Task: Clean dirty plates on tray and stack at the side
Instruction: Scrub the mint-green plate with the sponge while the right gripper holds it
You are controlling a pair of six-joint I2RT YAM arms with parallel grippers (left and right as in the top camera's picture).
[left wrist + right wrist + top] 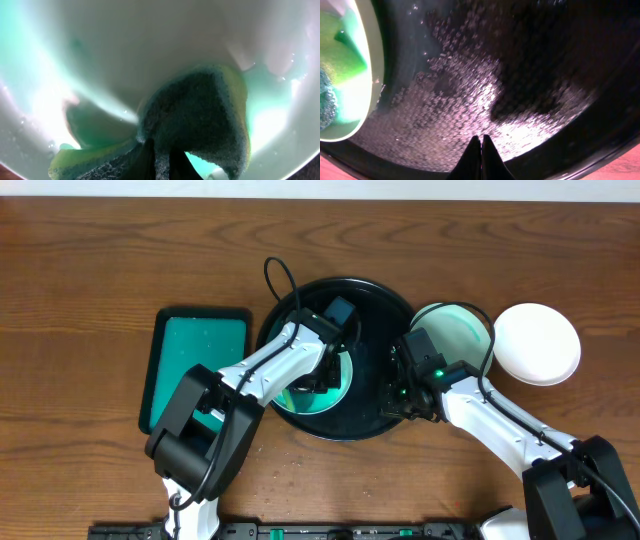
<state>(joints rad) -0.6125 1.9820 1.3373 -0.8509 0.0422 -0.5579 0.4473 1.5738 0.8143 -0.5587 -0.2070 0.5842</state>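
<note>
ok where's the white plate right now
In the overhead view the white plate sits on the table at the far right, next to the mint plate beside the tray.

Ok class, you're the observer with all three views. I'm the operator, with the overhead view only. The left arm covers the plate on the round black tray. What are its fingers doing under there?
Observer: In the left wrist view, the left fingers are shut on a sponge, which rests on the plate.
Operator: Is that plate clean?
Observer: No. Teal smears show beside the sponge.
Operator: And the right arm?
Observer: In the right wrist view, the right fingers are shut and empty, over the wet floor of the tray.
</note>
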